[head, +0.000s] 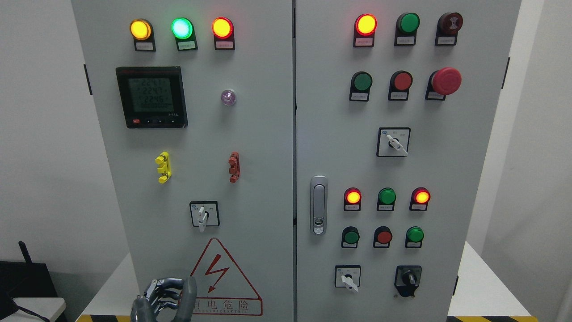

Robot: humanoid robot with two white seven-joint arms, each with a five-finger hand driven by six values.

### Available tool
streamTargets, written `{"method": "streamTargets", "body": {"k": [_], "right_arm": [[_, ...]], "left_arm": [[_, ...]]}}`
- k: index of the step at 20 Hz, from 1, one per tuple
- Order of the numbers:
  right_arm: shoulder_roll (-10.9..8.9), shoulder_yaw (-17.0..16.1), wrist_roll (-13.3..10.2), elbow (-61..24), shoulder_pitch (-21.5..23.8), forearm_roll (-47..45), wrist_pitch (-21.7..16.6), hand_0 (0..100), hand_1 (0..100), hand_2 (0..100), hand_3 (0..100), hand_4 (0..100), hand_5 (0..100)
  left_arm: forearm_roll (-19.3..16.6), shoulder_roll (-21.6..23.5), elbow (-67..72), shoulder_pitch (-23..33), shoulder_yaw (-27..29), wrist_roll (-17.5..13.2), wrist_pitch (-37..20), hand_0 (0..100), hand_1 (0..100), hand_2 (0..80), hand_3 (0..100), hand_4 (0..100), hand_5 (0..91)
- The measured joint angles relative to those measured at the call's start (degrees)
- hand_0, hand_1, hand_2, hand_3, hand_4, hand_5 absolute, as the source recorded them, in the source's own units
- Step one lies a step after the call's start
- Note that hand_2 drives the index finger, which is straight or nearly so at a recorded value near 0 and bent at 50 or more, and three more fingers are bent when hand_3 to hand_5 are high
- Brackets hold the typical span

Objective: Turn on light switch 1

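**Operator:** Nearest the lens, what do you report?

**Robot:** Low at the bottom edge, my left hand [164, 298], grey metal, fingers curled loosely and holding nothing, just in front of the red triangular warning label [222, 279]. No right hand shows.

**Operator:** Locate switch 1.

**Robot:** Labels are unreadable. I judge it the white-levered rotary selector on its square black-framed plate [204, 214], above my hand on the grey steel cabinet's left door [250, 179].

**Operator:** Handling?

**Robot:** Probably rigid, spring-detented, small. Pinch the lever's flat sides; twist, never pull.
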Motion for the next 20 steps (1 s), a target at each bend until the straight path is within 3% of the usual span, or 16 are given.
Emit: {"method": "streamTargets", "body": {"k": [6,14,20], "right_arm": [[0.0,0.0,0.0,0.0,0.0,0.0,0.0,12,39,0,0,0,0],[0.0,0.0,0.0,0.0,0.0,0.0,0.0,12,39,0,0,0,0],[0.0,0.0,0.0,0.0,0.0,0.0,0.0,12,39,0,0,0,0]], "left_arm": [[-0.13,-0.48,-0.15,-3.01,-2.31,3.45,4.19,8,44,54.8,65,70,66.4],[-0.04,-0.9,-0.25,-5.17,-4.44,8.08,8.12,4,60,54.2,65,70,67.7],[0.24,-1.14,-0.32,-6.64,-5.28,9.81,9.79,12,59,53.9,65,70,67.9]]}}
